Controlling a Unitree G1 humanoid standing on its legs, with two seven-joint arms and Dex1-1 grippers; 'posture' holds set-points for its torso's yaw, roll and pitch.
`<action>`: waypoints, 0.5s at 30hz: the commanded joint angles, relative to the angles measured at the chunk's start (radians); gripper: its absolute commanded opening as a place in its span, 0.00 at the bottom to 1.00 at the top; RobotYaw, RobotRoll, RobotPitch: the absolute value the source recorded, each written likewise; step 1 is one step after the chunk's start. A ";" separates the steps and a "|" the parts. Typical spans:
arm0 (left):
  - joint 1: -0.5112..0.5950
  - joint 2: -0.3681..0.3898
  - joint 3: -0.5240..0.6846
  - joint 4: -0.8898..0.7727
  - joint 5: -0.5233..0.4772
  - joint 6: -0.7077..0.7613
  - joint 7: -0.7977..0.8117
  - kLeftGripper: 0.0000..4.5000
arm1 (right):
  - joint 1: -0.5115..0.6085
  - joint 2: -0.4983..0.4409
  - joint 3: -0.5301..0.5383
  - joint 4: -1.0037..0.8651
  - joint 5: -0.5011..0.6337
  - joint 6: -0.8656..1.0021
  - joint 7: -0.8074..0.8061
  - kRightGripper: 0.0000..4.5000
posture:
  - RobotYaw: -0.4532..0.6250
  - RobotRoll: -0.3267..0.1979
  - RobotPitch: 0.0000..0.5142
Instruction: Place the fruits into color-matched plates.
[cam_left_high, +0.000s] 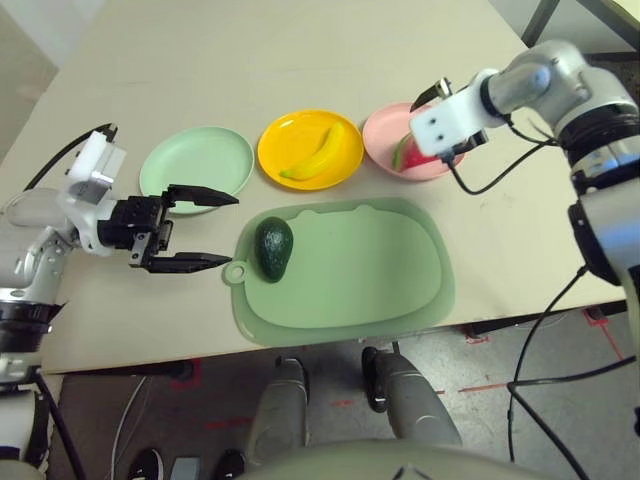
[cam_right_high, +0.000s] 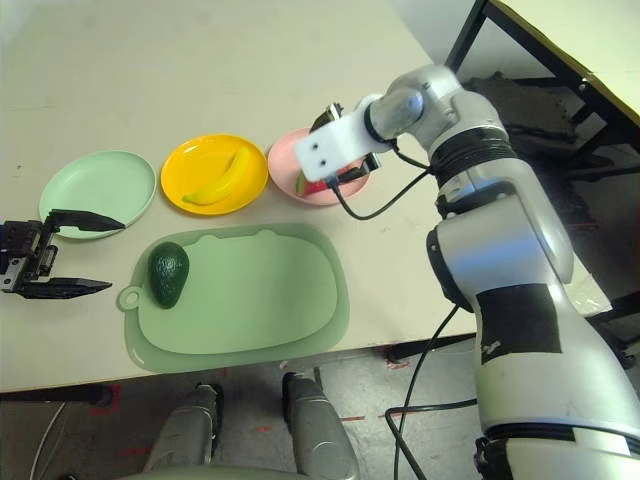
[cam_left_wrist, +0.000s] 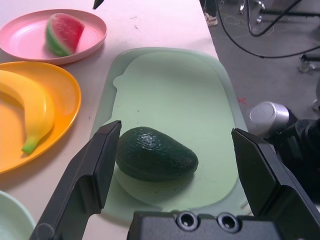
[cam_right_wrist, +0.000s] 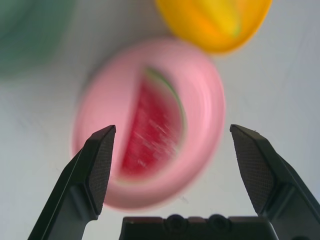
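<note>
In the left eye view, the cutting board (cam_left_high: 350, 270) lies along the worktop's (cam_left_high: 300, 60) near edge. Farther from that edge sit the mint (cam_left_high: 225, 150), yellow (cam_left_high: 345, 172) and pink (cam_left_high: 380, 130) plates; banana (cam_left_high: 318, 158) on yellow, watermelon (cam_right_wrist: 150, 130) on pink. The avocado (cam_left_high: 273, 248) lies near the board's left edge. Left gripper (cam_left_high: 235, 230) and right gripper (cam_right_wrist: 172, 129): spread, empty.

Before you, a pale beige tabletop (cam_left_high: 200, 70) stands above a grey floor (cam_left_high: 480, 390) marked with thin red lines (cam_left_high: 483, 387).
</note>
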 joint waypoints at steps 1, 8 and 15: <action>-0.014 0.047 -0.056 0.018 0.001 -0.049 -0.007 1.00 | 0.180 -0.027 -0.109 -0.322 0.216 0.340 0.126 1.00 | 0.35 0.62 0.42; -0.132 0.161 -0.253 0.066 0.014 -0.229 -0.007 1.00 | 0.757 0.040 -0.383 -1.146 0.688 1.167 -0.114 1.00 | 0.36 0.62 0.42; -0.373 0.182 -0.520 0.166 0.084 -0.524 -0.007 1.00 | 1.106 0.228 -0.452 -1.353 0.823 1.104 -0.309 1.00 | 0.34 0.62 0.40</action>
